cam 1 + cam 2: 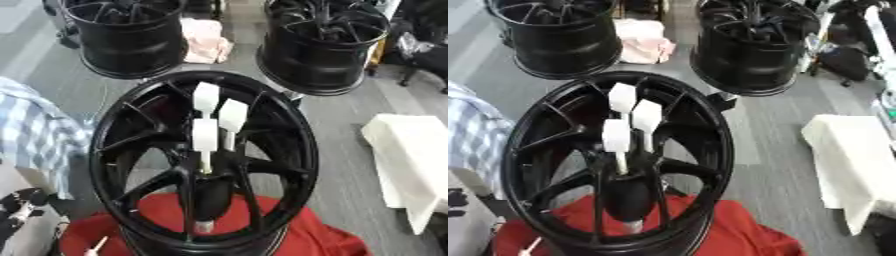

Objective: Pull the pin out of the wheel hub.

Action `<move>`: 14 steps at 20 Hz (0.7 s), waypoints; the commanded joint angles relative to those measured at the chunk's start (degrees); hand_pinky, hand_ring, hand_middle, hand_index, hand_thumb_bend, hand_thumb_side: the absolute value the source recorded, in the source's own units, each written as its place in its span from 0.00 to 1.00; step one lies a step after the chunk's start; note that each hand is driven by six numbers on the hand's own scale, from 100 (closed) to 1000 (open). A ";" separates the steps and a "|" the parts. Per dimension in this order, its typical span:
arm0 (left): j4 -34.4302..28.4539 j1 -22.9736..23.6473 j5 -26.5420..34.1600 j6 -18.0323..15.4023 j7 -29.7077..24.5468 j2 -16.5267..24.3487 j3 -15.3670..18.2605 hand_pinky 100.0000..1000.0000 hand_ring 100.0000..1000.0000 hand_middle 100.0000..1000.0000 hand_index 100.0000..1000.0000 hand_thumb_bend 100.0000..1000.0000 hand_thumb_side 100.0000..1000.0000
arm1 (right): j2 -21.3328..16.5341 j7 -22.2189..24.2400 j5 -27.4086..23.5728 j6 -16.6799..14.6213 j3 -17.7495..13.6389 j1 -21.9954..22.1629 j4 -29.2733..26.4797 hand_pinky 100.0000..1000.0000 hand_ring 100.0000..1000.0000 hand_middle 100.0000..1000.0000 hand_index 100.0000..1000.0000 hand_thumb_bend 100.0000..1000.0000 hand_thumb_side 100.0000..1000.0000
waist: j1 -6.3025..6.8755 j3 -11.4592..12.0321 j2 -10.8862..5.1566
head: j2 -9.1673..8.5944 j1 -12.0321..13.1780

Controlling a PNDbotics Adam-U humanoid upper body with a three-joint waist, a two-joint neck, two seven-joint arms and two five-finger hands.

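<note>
In the left eye view, the wheel hub (203, 160) stood tilted on a red cloth (324, 237), face up toward me, probably so the three white pins (206, 134) at its centre stuck up within reach. Neither of my hands showed, so I couldn't tell their state.

In the right eye view, the floor (767, 135) was grey carpet, with two more black wheels (750, 45) behind, a white box (846, 160) to the right and a checked sleeve (470, 135) at the left edge.
</note>
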 commanded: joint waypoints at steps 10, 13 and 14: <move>-2.22 -0.79 -1.01 0.79 -0.91 2.33 -0.12 0.68 0.71 0.62 0.73 0.40 0.55 | 1.45 44.14 -5.41 1.54 16.26 -19.49 -3.48 0.88 0.91 0.91 0.97 0.21 0.16 | -0.89 0.95 -1.33 | 0.18 -0.31; -2.51 -1.10 -1.35 0.89 -1.30 2.27 -0.31 0.68 0.71 0.62 0.73 0.40 0.55 | 4.37 45.64 -4.24 0.58 20.99 -21.84 -0.78 0.90 0.93 0.92 0.97 0.22 0.17 | -1.13 1.42 -1.31 | 0.07 -0.70; -2.61 -1.18 -1.44 0.92 -1.42 2.24 -0.36 0.68 0.71 0.62 0.73 0.40 0.55 | 5.24 45.74 -3.71 0.12 22.19 -22.41 0.24 0.90 0.93 0.92 0.97 0.22 0.17 | -1.18 1.52 -1.29 | 0.06 -0.79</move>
